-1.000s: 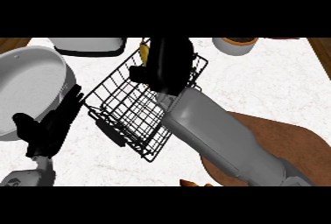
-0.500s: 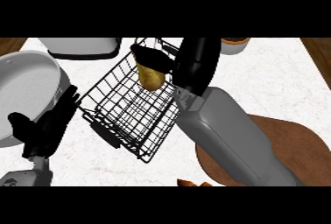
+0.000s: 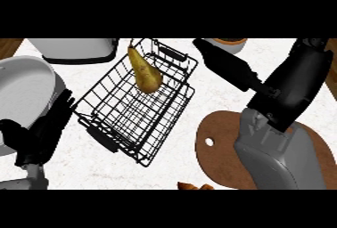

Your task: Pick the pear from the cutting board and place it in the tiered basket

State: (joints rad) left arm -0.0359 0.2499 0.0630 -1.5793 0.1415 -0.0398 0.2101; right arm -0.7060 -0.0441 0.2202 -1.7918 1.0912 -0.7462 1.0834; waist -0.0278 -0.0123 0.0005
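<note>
1. The pear (image 3: 145,71) lay inside the wire basket (image 3: 102,133), toward 11 o'clock from where I stood, stem end pointing to 12, its belly resting on the wires. It was off the board (image 3: 217,156), which sat at 4 o'clock on the counter (image 3: 164,173).
2. The right hand (image 3: 227,66) hovered at 2 o'clock, beside the basket and apart from the pear, fingers stretched out straight, holding nothing.
3. The left hand (image 3: 41,136) rested at 8 o'clock, fingers up and relaxed, just beside the basket's low corner, with nothing in it.
4. The pear looked to me light and fairly stiff, with a smooth skin that might slip and flesh that would bruise under a hard pinch. Its thin neck seemed a poor place to hold. I'd have taken it round the wide belly, thumb opposite the fingers.
5. The basket's open wires looked likely to let the fruit roll or tilt, so I judged it needed setting down gently.
6. I could make out no brand, label or writing anywhere, neither on the basket nor on the board.
</note>
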